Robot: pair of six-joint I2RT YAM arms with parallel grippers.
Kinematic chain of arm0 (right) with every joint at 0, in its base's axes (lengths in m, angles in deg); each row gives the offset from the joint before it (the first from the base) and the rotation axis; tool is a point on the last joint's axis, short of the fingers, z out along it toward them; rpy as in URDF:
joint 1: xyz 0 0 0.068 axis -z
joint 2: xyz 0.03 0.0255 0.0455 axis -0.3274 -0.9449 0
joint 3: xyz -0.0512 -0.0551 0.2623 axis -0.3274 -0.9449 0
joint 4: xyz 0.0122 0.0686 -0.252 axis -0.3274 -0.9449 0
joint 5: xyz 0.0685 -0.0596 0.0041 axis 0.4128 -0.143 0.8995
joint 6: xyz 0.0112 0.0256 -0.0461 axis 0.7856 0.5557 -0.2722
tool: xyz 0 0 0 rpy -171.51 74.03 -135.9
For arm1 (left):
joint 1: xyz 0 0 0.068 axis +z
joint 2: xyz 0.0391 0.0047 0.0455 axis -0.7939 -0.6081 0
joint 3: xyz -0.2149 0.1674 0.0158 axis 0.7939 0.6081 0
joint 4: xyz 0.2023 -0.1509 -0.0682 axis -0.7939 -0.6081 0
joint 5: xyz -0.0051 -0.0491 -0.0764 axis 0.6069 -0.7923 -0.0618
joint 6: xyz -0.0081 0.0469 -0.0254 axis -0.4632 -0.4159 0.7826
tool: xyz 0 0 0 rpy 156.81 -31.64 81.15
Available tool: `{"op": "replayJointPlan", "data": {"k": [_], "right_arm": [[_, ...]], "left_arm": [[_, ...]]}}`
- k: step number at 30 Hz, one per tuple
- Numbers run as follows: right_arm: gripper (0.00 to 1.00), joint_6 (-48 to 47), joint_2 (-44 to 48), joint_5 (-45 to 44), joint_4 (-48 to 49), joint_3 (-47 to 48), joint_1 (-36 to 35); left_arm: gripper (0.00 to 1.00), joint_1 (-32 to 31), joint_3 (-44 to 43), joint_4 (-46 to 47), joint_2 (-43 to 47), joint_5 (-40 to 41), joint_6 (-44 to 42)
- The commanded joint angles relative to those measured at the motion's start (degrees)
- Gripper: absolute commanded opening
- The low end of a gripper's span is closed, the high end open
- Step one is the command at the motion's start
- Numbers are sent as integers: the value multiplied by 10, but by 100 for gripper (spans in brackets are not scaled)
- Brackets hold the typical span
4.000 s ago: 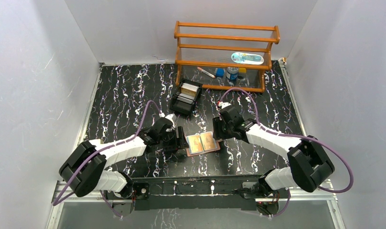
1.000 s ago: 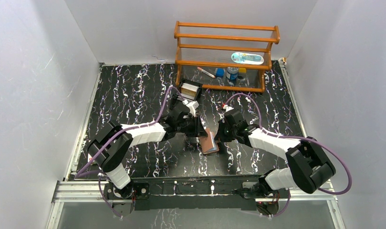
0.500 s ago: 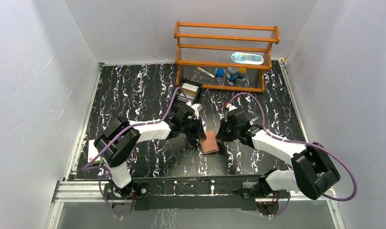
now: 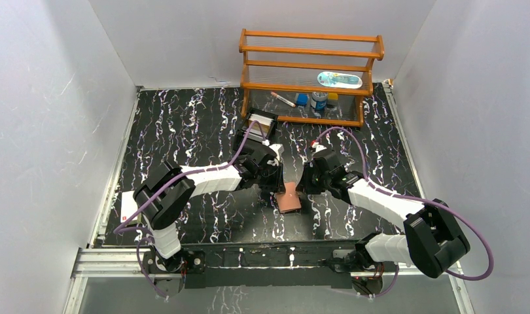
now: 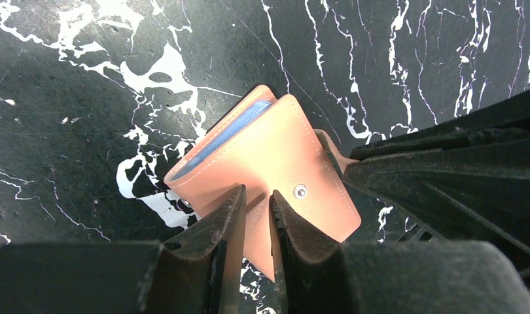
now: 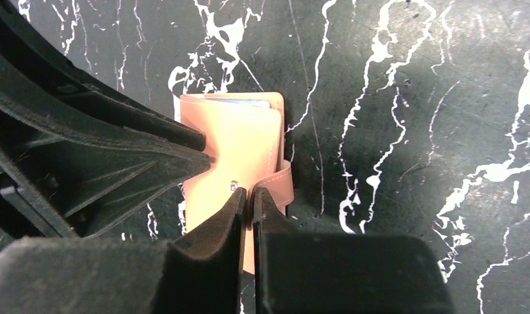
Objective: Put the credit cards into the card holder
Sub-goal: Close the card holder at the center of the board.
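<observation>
I find the left gripper (image 5: 256,194) nearly closed, its tips over the folded card holder (image 5: 275,163), gripping nothing. The holder lies mid-worktop (image 4: 184,124) between both grippers, with a blue credit card (image 5: 223,136) edge showing inside. The right gripper (image 6: 248,193) is closed at the snap tab (image 6: 283,180); I cannot tell whether it pinches it.

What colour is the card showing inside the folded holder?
The card is pale blue, clearest in left wrist view.

Plain white walls (image 4: 53,98) enclose a black white-veined marble tabletop (image 4: 177,124) with a wooden rack (image 4: 311,50) behind.
</observation>
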Motion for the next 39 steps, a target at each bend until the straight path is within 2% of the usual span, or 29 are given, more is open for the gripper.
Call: {"op": "replayJointPlan", "data": {"k": [1, 7, 10, 22, 32, 39], "right_arm": [[16, 4, -4, 49, 32, 9, 1], [35, 10, -13, 76, 31, 15, 1], [39, 15, -1, 94, 27, 17, 5], [28, -7, 26, 156, 13, -4, 92], [23, 6, -6, 209, 55, -32, 112], [24, 20, -18, 234, 82, -48, 112]], "left_arm": [[18, -5, 10, -29, -14, 18, 14], [18, -5, 18, -25, -11, 32, 17], [18, -5, 20, -31, -6, 43, 18], [18, -4, -9, -35, 17, 12, 29], [19, -5, -7, -29, -1, -5, 32], [19, -5, -4, -36, -8, 4, 27]]}}
